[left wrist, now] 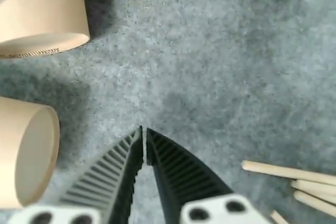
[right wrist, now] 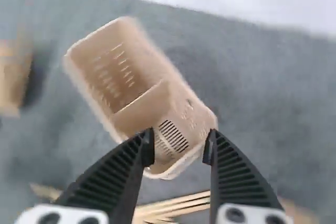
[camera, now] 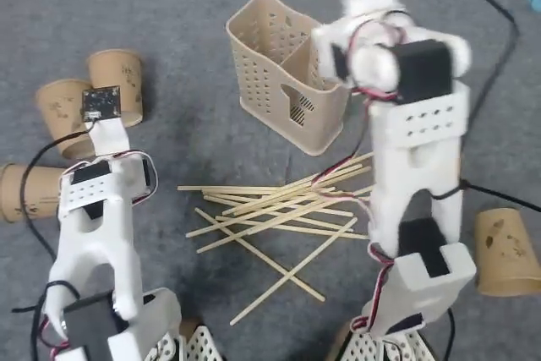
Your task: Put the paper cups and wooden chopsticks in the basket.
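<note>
- Starting at the left of the grey surface (camera: 194, 124), we see three paper cups (camera: 59, 116) lying on their sides, close together.
- Our left end effector (left wrist: 143, 131) is low among them, its jaws pressed together with nothing between them. In its wrist view one cup (left wrist: 26, 156) lies just beside the fingers without touching them, and the other two lie a little farther ahead.
- At the middle we find the wooden chopsticks (camera: 279, 213) scattered in a loose, crossed pile on the surface. They are near the left end effector and beneath the raised right arm.
- Behind the pile the basket (camera: 283, 69) stands with its opening up.
- Our right end effector (right wrist: 179, 141) hangs above the basket's near end, its jaws partly open and holding nothing. In its wrist view that end of the basket shows between the two fingers.
- At the far right we see a fourth paper cup (camera: 505, 251) on its side, well apart from both end effectors.
</note>
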### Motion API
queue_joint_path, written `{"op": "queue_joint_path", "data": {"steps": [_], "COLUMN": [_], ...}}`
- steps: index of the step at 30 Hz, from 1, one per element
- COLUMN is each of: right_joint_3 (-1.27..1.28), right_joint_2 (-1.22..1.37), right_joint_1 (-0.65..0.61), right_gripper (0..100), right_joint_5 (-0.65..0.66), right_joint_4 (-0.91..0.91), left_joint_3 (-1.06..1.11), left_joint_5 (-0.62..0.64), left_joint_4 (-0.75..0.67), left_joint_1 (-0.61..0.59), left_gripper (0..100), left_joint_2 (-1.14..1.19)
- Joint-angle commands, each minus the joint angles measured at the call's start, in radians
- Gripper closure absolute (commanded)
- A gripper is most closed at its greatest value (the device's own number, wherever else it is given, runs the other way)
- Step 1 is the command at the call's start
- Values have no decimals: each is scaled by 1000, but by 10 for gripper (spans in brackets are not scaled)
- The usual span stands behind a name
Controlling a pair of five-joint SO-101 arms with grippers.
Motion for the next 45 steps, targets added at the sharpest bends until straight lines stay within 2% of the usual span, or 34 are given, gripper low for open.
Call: {"op": "queue_joint_path", "data": {"steps": [1,11,21,26,27,33,40,45], "right_joint_3": [-52,-58,-57,-57,-57,-132,-296,-299], "right_joint_2": [2,277,423,458,458,450,447,455], "right_joint_1": [44,53,62,68,68,68,54,47], "right_gripper": [822,822,831,972,996,991,991,991], "right_joint_5": [-155,-166,-160,-144,-114,72,362,485], "right_joint_4": [18,-18,-64,-59,-62,-64,-54,7], "left_joint_3": [-35,-33,-38,-38,-38,-38,-38,-38], "left_joint_5": [-12,-14,-14,-14,-14,-14,-14,-14], "left_joint_4": [-26,-26,-26,-26,-26,-26,-26,-26], "left_joint_1": [0,0,0,2,3,2,2,2], "left_gripper": [987,987,987,987,987,987,987,987], "left_joint_2": [-2,-2,-2,-2,-2,-2,-2,-2]}}
